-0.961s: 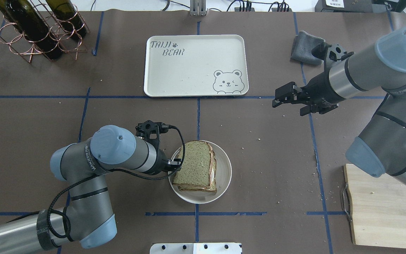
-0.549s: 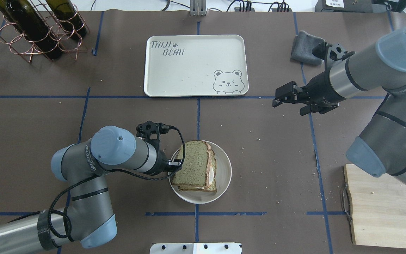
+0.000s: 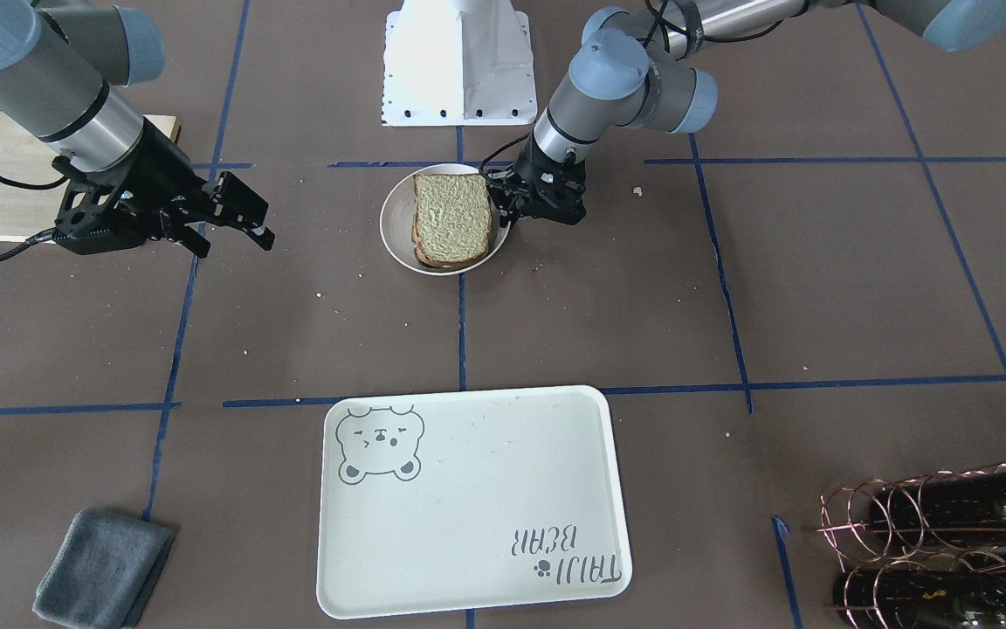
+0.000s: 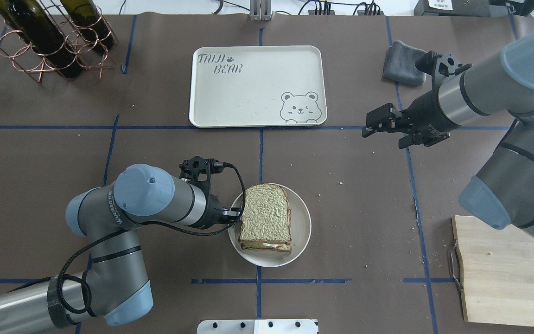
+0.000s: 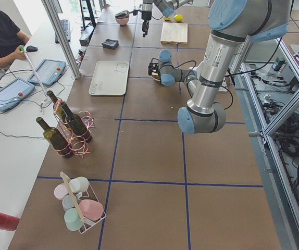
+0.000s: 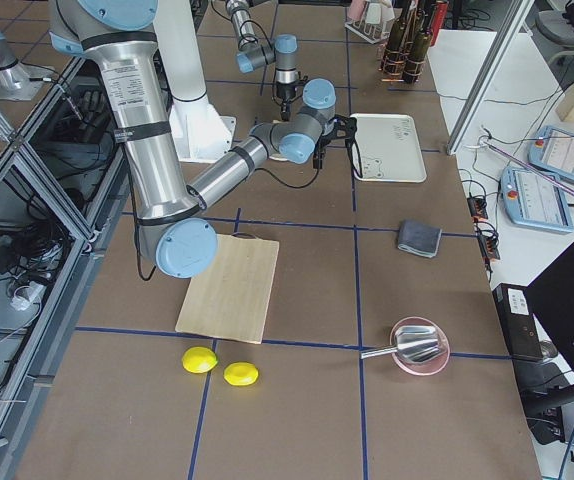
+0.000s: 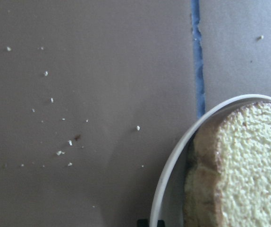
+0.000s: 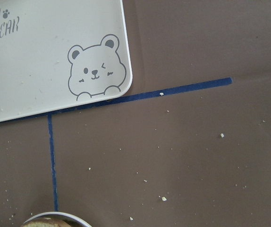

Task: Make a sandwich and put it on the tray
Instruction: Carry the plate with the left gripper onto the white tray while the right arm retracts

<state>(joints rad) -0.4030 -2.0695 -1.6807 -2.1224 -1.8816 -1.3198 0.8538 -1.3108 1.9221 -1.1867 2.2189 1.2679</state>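
Observation:
The sandwich (image 4: 266,215), two greenish-tan slices with white egg showing at the near edge, lies flat on a small round white plate (image 4: 302,232). My left gripper (image 4: 235,216) is at the plate's left rim and shut on it. In the left wrist view the rim (image 7: 173,161) runs down between the fingertips, with the sandwich (image 7: 249,165) beside it. The cream tray (image 4: 248,93) with the bear drawing lies empty farther back. My right gripper (image 4: 371,124) is open and empty, hovering to the right of the tray.
A copper rack of wine bottles (image 4: 49,37) stands at the back left. A grey cloth (image 4: 401,62) lies at the back right. A wooden cutting board (image 4: 508,269) lies at the front right. Crumbs are scattered on the brown mat.
The plate with the sandwich has slid a little to the right with my left gripper, and the sandwich now lies flatter. My right gripper has shifted slightly back and right.

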